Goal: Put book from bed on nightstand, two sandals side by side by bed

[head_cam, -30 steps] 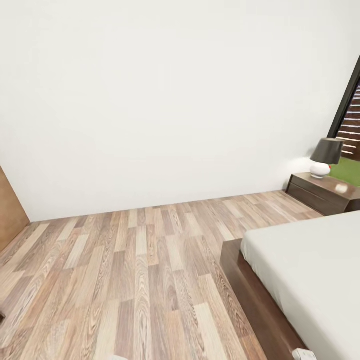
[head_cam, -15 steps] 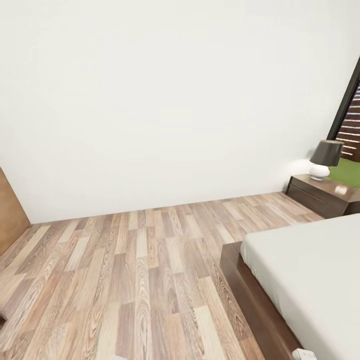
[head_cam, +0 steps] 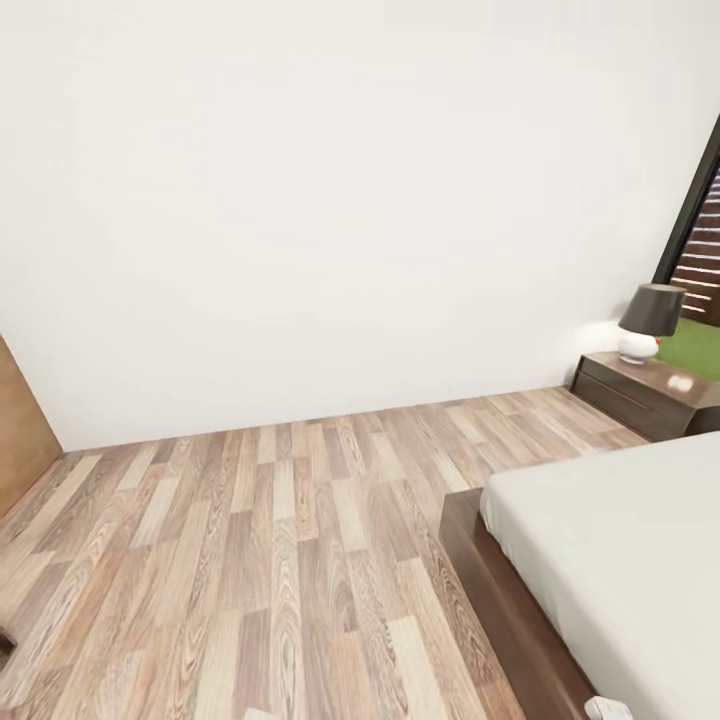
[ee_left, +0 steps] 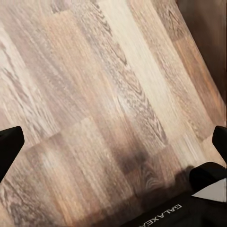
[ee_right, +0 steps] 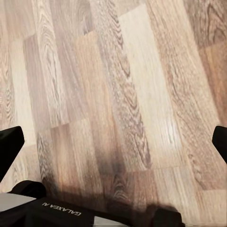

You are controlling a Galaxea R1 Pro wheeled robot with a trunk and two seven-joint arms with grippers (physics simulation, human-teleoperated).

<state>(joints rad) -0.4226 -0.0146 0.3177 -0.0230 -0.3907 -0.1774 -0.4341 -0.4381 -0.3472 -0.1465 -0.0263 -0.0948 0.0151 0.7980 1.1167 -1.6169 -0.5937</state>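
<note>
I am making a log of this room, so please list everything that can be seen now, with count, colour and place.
bed: one, pale grey-white mattress on a dark brown frame, at the right of the head view.
nightstand: one, dark brown with drawers, by the wall beyond the bed.
lamp: one, dark shade on a white base, standing on the nightstand.
small pale object: one, whitish, on the nightstand top; too small to identify.
window: one, dark frame, grass and slats behind, far right.
wall: one, plain white, across the back.
floor: wood planks in mixed browns.
brown panel: one, at the left edge.
left pincer: one, black fingertips wide apart, above the floor.
right pincer: one, black fingertips wide apart, above the floor.
</note>
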